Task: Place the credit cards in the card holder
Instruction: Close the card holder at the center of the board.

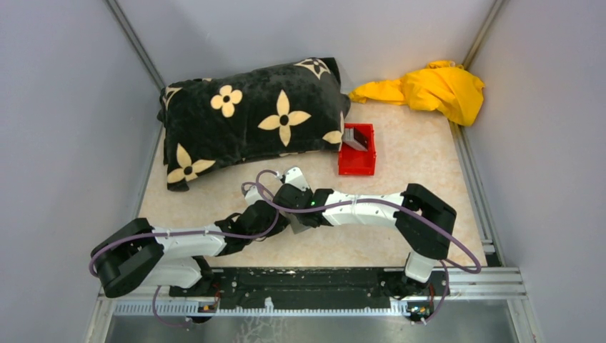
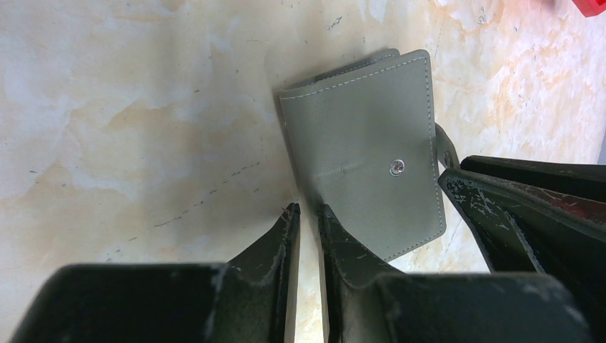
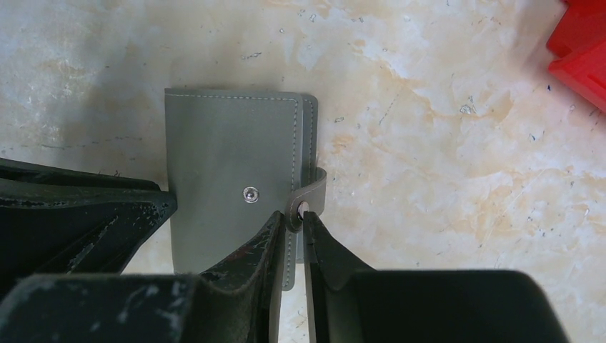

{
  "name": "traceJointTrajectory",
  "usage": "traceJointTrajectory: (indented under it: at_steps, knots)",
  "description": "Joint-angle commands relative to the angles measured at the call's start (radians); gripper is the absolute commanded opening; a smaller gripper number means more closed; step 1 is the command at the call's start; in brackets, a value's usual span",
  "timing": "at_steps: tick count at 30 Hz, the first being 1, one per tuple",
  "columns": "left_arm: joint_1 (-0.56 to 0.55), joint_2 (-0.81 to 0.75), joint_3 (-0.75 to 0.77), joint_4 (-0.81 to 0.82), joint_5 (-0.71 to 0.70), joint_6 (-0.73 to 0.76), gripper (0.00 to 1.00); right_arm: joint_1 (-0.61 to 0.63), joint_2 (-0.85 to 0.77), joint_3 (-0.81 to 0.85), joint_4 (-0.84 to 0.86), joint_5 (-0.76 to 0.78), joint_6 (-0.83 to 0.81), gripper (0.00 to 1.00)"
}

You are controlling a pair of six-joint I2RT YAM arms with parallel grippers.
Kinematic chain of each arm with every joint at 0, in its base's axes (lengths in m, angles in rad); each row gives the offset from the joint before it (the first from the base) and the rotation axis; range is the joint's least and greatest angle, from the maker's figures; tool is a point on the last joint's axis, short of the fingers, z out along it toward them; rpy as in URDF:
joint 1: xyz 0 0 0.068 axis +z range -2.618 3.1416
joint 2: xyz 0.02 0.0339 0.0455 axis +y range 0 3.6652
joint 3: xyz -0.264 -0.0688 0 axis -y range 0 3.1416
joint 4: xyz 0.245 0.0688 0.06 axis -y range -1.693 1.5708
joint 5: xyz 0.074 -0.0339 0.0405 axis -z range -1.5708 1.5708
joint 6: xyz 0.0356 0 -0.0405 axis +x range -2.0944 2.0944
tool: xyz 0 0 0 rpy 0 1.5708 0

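I am holding the left gripper part open at an edge of the card holder (image 2: 364, 136); the right gripper (image 3: 293, 218) is closing on its snap strap (image 3: 318, 189), the holder lying just ahead of both.

No legible txt, nos., brand names or labels in any view. Card holder (image 3: 229, 157): plain grey face w/ stitched border; metal snap (image 3: 249, 194) too small to tell any stamp. Only sign-like marks are cream flower and four-point star motifs on black pillow (image 1: 250, 121), no letters among them; red bin (image 1: 356, 163) shows no print on its visible sides.
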Motion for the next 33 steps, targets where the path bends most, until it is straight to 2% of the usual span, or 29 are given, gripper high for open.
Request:
traceJointTrajectory:
  at_steps: [1, 14, 33]
  knots:
    - [-0.001, 0.009, -0.016, 0.006, 0.009, -0.002, 0.21, 0.008, -0.04, 0.036, 0.026, 0.028, -0.006, 0.15]
    - [-0.001, 0.016, -0.008, 0.01, 0.013, 0.002, 0.21, 0.008, -0.043, 0.026, 0.063, 0.033, -0.043, 0.06]
    - [0.0, 0.014, 0.032, -0.003, 0.009, 0.023, 0.21, 0.011, 0.023, 0.062, 0.077, -0.04, -0.093, 0.0]
